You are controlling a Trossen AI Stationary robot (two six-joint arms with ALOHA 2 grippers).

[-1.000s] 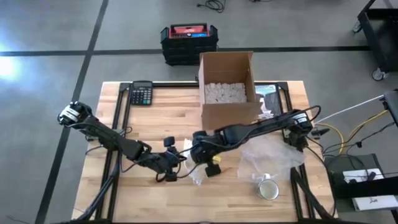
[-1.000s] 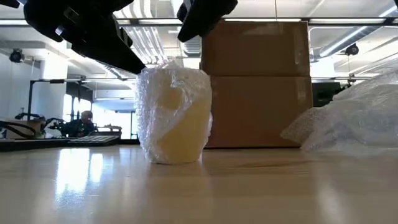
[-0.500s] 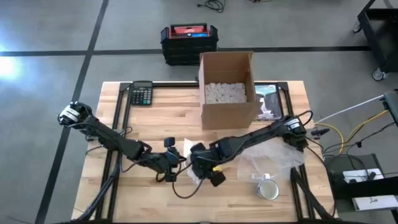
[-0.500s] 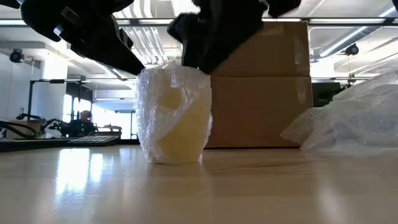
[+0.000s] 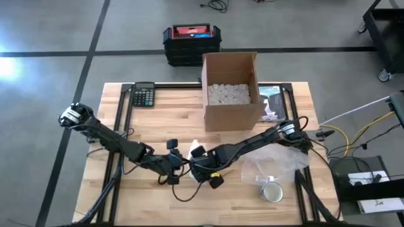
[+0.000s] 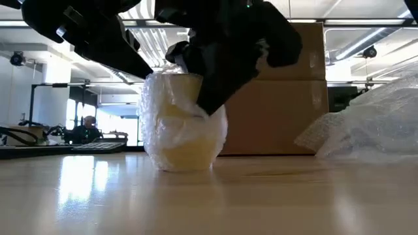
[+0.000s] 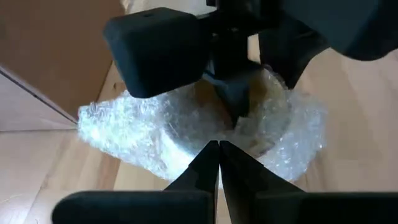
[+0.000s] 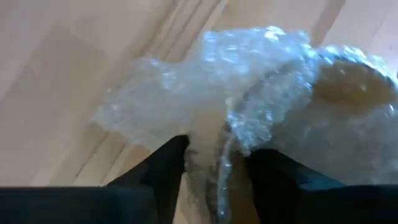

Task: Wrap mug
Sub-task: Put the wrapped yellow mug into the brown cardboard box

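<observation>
A yellow mug (image 6: 185,130) swathed in bubble wrap (image 7: 149,134) stands upright on the wooden table (image 5: 164,123), well back from the front edge and about midway across, in front of an open cardboard box (image 5: 231,89). The right gripper (image 8: 214,163) reaches across from the right and has its two fingers set astride the mug's rim and the wrap over it, one on each side. The left gripper (image 7: 218,163) sits just beside the mug on the left, its fingertips pressed together with nothing between them. A loose sheet of bubble wrap (image 5: 278,157) and a metal cup (image 5: 272,191) lie to the right; a calculator (image 5: 144,94) rests at the back left corner.
</observation>
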